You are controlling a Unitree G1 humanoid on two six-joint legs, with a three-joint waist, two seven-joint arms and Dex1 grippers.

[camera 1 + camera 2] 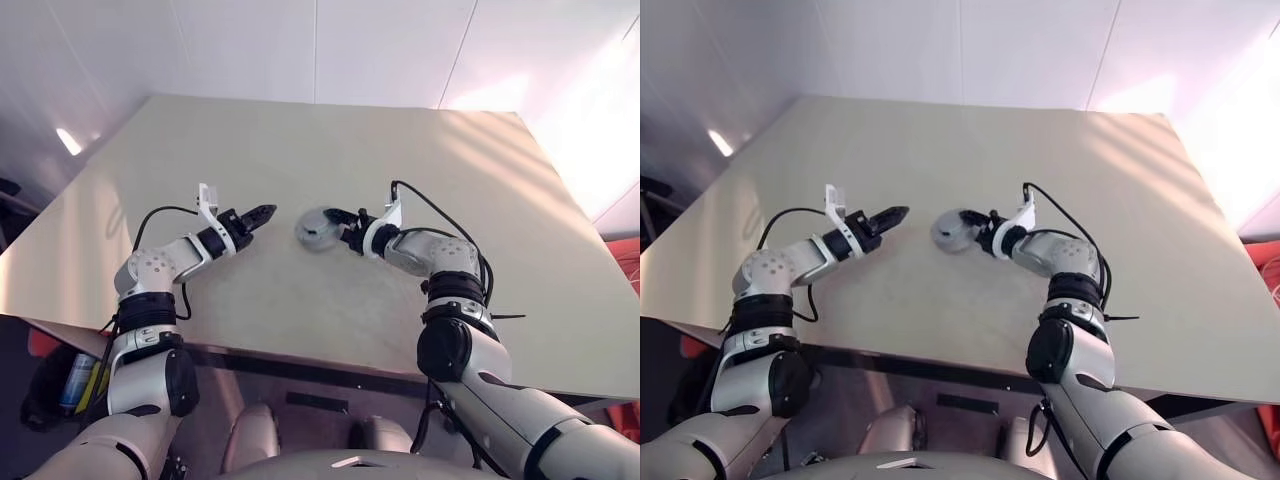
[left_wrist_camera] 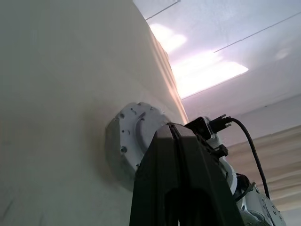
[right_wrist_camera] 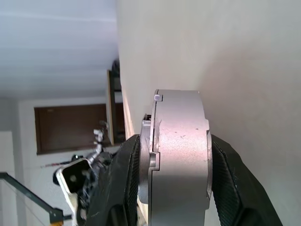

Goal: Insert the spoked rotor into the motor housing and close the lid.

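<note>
Near frame centre the right claw (image 1: 345,233) pinches the assembled motor housing (image 1: 318,229) by top and bottom; the left claw (image 1: 262,213), pressed together, hangs just left of it

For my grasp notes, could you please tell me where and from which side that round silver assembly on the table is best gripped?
Grip the round silver assembly across its flat top and bottom faces, coming level from the robot's right, as the right claw does now: it is a short, thick disc, so flat faces suit the pads better than the curved rim.

Plain beige table (image 1: 300,140), matte top w/ sunlit streaks at far right. One silver-grey round motor assy (image 1: 318,229) near its middle; can't tell if resting on it.
</note>
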